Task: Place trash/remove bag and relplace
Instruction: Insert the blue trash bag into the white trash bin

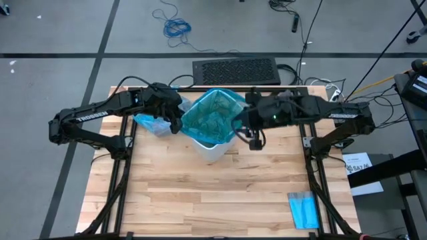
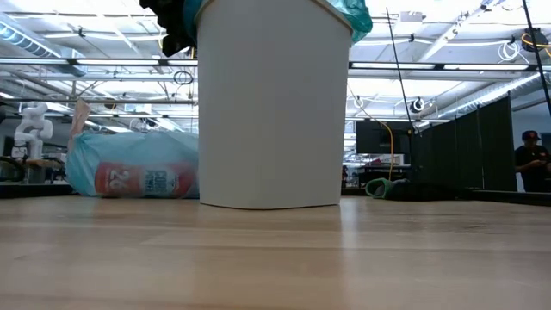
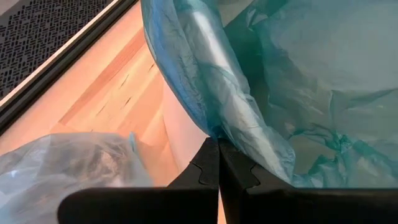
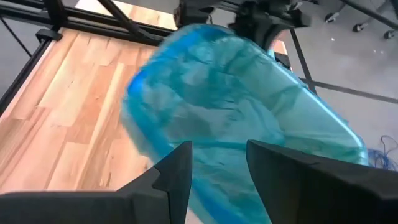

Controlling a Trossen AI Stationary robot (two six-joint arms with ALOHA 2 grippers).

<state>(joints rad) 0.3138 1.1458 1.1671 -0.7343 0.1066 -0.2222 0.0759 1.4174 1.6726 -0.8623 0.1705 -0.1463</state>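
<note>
A white bin (image 1: 212, 148) stands at the table's far middle, lined with a teal-green bag (image 1: 215, 115). Left of the bin, the light-blue bag (image 1: 152, 123) lies on the table, holding trash: a red-and-white bottle (image 2: 142, 181) and dark scraps (image 3: 102, 163). My left gripper (image 1: 177, 121) is shut on the teal-green bag at the bin's left rim. At the bin's right rim, my right gripper (image 4: 219, 163) hovers open above that bag (image 4: 236, 106), with nothing between its fingers. My left gripper pinches a gathered fold of the teal-green bag's rim (image 3: 214, 132) between its two shut fingers, at the bin's left side. The fingers come from the table's left, slanting down. From the pinch the plastic runs up over the bin's edge (image 3: 186, 74) and into the bin.
A black perforated mat (image 1: 235, 70) lies along the table's far edge. A small folded blue sheet (image 1: 303, 209) lies at the near right corner. Cables trail at the far right (image 1: 333, 90). The bare wooden tabletop (image 1: 213, 200) stretches across the near half.
</note>
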